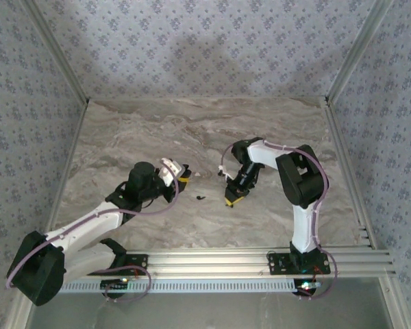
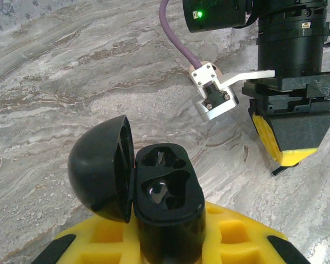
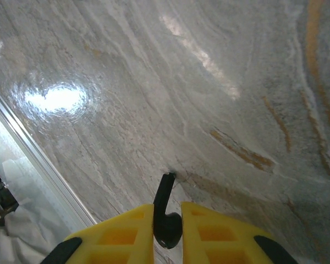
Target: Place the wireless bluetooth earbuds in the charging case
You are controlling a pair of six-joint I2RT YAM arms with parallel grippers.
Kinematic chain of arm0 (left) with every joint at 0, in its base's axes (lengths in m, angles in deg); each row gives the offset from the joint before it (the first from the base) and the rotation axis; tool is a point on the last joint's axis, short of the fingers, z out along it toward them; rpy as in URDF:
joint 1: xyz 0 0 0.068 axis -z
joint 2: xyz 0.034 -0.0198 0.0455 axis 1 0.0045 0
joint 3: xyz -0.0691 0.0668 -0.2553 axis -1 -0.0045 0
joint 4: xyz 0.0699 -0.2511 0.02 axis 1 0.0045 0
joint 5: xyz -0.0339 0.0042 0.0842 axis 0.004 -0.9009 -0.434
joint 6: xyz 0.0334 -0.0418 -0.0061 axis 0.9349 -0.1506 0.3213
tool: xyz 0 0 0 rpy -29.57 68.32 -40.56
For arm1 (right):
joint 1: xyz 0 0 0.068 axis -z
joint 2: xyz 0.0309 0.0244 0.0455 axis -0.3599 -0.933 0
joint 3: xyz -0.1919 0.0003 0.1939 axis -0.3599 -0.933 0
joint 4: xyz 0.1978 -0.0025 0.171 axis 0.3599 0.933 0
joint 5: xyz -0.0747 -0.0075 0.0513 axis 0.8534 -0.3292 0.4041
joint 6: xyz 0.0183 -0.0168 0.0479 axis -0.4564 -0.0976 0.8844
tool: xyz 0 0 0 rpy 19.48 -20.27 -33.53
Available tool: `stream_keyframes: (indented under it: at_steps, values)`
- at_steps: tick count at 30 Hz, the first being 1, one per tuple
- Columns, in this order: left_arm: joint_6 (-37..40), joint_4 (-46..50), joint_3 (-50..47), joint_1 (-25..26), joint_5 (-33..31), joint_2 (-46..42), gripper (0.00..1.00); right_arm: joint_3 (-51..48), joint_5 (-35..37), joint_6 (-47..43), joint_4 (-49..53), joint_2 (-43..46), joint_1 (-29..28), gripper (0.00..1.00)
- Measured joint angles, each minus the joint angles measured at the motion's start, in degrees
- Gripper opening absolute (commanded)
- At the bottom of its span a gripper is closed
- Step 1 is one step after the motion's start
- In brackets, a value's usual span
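Left wrist view: our left gripper [image 2: 170,247] clamps the open charging case [image 2: 168,209] between its jaws, a rigid, glossy shell best held by its flanks. Our right gripper [image 3: 168,212] pinches one earbud [image 3: 164,195] by the bud, stem jutting beyond the fingertips. It is light, slick and easily flicked away. The second earbud [image 1: 201,197], probably that dark speck, lies on the table between the two sets of jaws.

We list the left arm [image 1: 89,226] – stretched low from the near left toward centre, its gripper [image 1: 181,171] closed on the charging case [image 2: 168,192]. The right arm [image 1: 303,179] – elbow raised, wrist bent downward, its gripper [image 1: 231,197] pinching an earbud [image 3: 165,198].
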Motion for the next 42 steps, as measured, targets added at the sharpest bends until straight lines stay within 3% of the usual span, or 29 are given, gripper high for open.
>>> stream_keyframes:
  at_steps: [7,15,18,22,25,31,42]
  values:
    - [0.00,0.09,0.00,-0.26,0.00,0.63,0.14,1.07,4.48,1.22,-0.07,-0.35,0.11,0.36]
    - [-0.70,6.05,7.10,-1.07,-0.04,2.14,0.14,2.69,7.04,6.91,-2.69,3.58,0.94,0.39]
    - [-1.49,9.81,12.74,-1.97,-0.02,2.60,0.14,-0.11,7.21,14.88,-6.99,11.10,1.03,0.40]
    - [-3.41,13.16,18.29,-3.93,-0.07,2.75,0.14,-8.11,6.80,32.44,-14.95,24.11,0.31,0.41]
    - [-5.77,14.71,20.13,-5.40,-0.70,2.80,0.14,-10.71,8.13,45.86,-16.68,28.41,-0.11,0.43]
    - [-7.63,17.99,23.34,-6.25,-1.29,4.28,0.14,-10.86,12.74,65.37,-14.08,28.92,-0.11,0.43]
    - [-6.01,23.82,26.91,-8.61,1.60,7.67,0.14,-9.51,16.26,84.56,-8.70,21.77,-2.60,0.41]
